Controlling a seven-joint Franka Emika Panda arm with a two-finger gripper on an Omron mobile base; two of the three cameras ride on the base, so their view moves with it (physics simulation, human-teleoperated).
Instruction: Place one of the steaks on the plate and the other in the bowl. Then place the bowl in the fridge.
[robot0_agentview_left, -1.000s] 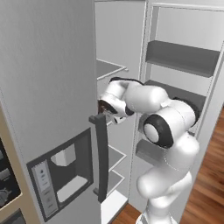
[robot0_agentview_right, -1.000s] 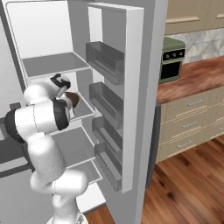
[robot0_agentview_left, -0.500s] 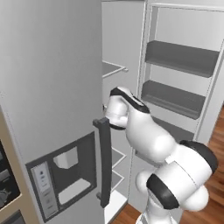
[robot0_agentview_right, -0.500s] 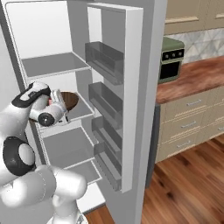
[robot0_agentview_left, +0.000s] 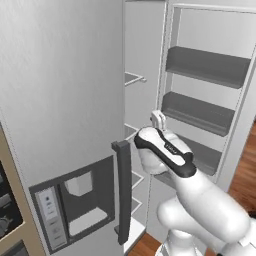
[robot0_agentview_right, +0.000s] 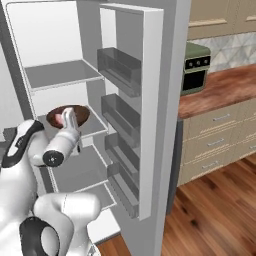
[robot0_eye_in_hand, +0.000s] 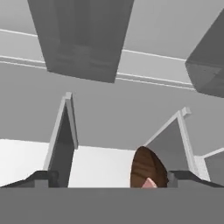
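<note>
The fridge (robot0_agentview_right: 160, 100) stands with its right door swung wide; its left door (robot0_agentview_left: 60, 100) is ajar. The dark brown bowl (robot0_agentview_right: 75, 113) sits on a middle shelf inside, with a pink steak (robot0_agentview_right: 59, 118) lying in it. My gripper (robot0_agentview_right: 70, 119) points up just in front of the bowl, open and holding nothing. In the hand view the bowl (robot0_eye_in_hand: 148, 167) and a bit of steak (robot0_eye_in_hand: 149, 183) show low between the spread fingers, nearer the right one; the gripper (robot0_eye_in_hand: 113, 177) is apart from them. In the left base view the gripper (robot0_agentview_left: 158, 119) pokes up at the fridge opening. The plate is out of view.
Grey door bins (robot0_agentview_right: 120, 70) line the open door to my right. The left door carries a dark vertical handle (robot0_agentview_left: 123, 190) and a dispenser panel (robot0_agentview_left: 80, 200), close to my arm. Beyond the open door are a wooden counter (robot0_agentview_right: 220, 87) with a green oven (robot0_agentview_right: 196, 67), and drawers (robot0_agentview_right: 215, 145).
My hand has drawn back from the bowl and tipped upward while the arm folded lower. The bowl with its steak stays on the shelf. The jaws stayed open.
</note>
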